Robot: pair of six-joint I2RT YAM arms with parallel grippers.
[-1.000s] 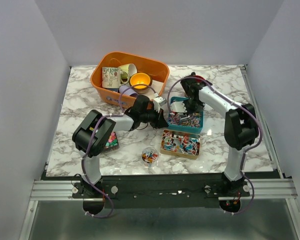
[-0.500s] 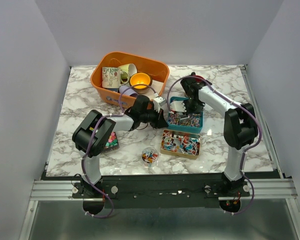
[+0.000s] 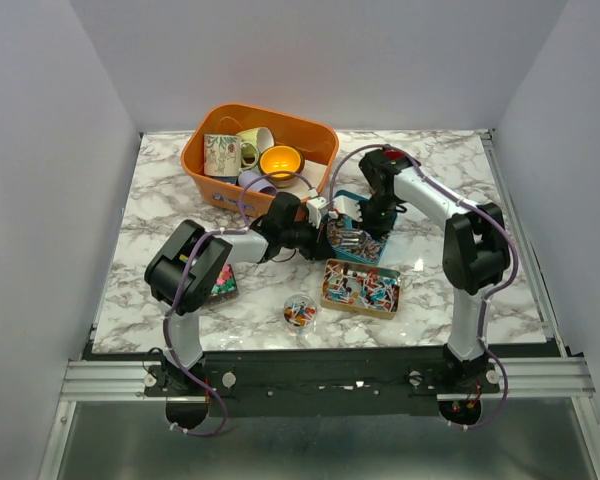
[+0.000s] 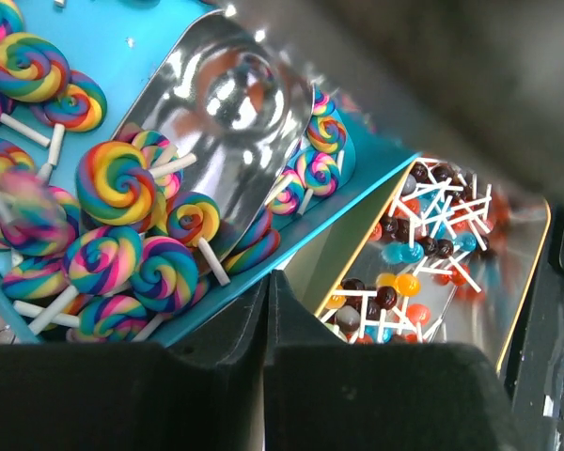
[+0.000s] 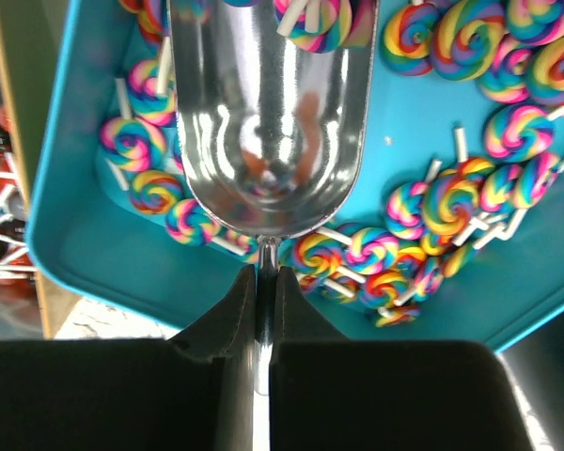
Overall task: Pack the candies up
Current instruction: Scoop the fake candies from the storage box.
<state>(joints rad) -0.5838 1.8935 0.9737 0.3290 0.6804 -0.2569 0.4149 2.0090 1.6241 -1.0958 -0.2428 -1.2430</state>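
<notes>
The candies here are rainbow swirl lollipops [image 4: 113, 183] [image 5: 446, 202] lying in a teal tin [image 3: 355, 242] [image 4: 122, 56] [image 5: 75, 235], which sits askew at mid-table. My left gripper [image 3: 322, 236] [image 4: 268, 280] is shut on the tin's near rim. My right gripper [image 3: 372, 215] [image 5: 266, 272] is shut on the thin handle of a silver scoop [image 4: 230, 122] [image 5: 268, 113]. The scoop's bowl rests inside the tin, a few lollipops at its far end. A gold tin [image 3: 360, 287] [image 4: 536, 272] of small ball lollipops [image 4: 423, 244] lies just in front of the teal tin.
An orange basket [image 3: 195, 165] with mugs and a yellow bowl stands at the back left. A small round clear tub [image 3: 300, 312] of candies sits near the front. Another small tin of sweets [image 3: 221, 283] lies partly under my left arm.
The teal tin has turned and shifted left in my left gripper's hold. My right gripper and the scoop moved left with it.
</notes>
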